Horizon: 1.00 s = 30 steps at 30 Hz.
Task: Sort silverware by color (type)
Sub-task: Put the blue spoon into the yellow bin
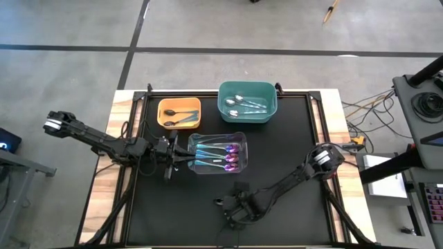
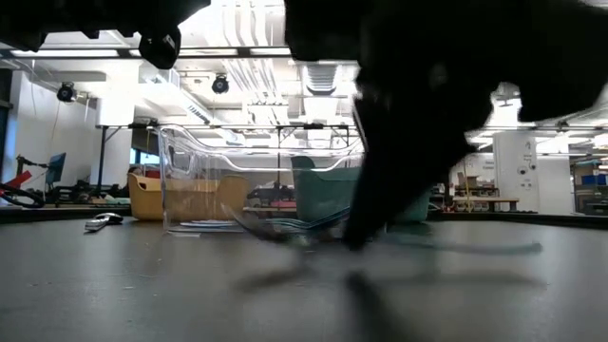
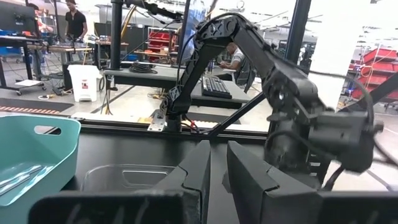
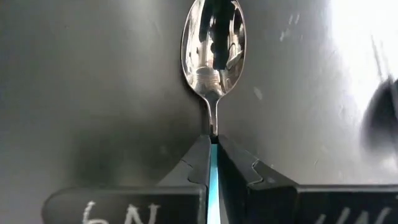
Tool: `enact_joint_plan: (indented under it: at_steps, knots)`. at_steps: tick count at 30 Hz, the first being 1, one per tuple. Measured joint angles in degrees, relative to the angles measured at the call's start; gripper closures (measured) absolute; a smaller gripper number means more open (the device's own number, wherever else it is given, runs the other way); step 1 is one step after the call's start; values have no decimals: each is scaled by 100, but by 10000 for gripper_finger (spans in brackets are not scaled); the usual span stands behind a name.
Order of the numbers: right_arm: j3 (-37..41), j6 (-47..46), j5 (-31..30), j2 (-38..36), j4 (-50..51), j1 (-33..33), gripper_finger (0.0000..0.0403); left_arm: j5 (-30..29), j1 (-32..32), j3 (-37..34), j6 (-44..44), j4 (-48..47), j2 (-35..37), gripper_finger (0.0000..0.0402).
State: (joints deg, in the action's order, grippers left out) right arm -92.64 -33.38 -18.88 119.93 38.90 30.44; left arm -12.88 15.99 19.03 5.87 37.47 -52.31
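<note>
My right gripper [image 1: 230, 207] is low over the black mat near the table's near edge, shut on a spoon with a shiny silver bowl [image 4: 213, 46] and a teal handle. My left gripper [image 1: 171, 160] is shut and empty beside the left wall of the clear bin [image 1: 218, 153], which holds purple-bowled spoons. The orange bin [image 1: 179, 113] holds dark-bowled spoons. The teal bin [image 1: 247, 102] holds silver spoons. In the low view the right arm is a dark blur in front of the bins. My right gripper pinches the spoon's teal handle [image 4: 213, 163] between its two fingers, just behind the neck [image 4: 214, 121]. The handle runs back along the fingers and the bowl sticks out ahead of them, hollow side up. Whether the bowl rests on the mat, I cannot tell.
The three bins stand in the far half of the black mat [image 1: 291, 152]. The right arm's links lie slanted across the mat's near right part [image 1: 291, 181]. The mat's raised frame [image 1: 315, 117] borders it. Cables and a stand [image 1: 422, 104] are beyond the table's right edge.
</note>
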Motion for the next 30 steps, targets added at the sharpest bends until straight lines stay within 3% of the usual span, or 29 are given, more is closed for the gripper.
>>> enact_joint_plan:
  at_steps: [8,15,21,30]
  knots:
    - [-169,369,-78,-365,1,17,393,0,0,0,-42,13,2,365]
    - [-236,995,-711,-790,-59,17,394,-2,0,0,-88,44,39,365]
    - [-236,1960,-1411,-1128,-324,-46,394,-4,0,0,-284,285,148,364]
    - [-228,3675,-1567,-1258,-1101,-481,394,-4,-4,0,-577,283,397,364]
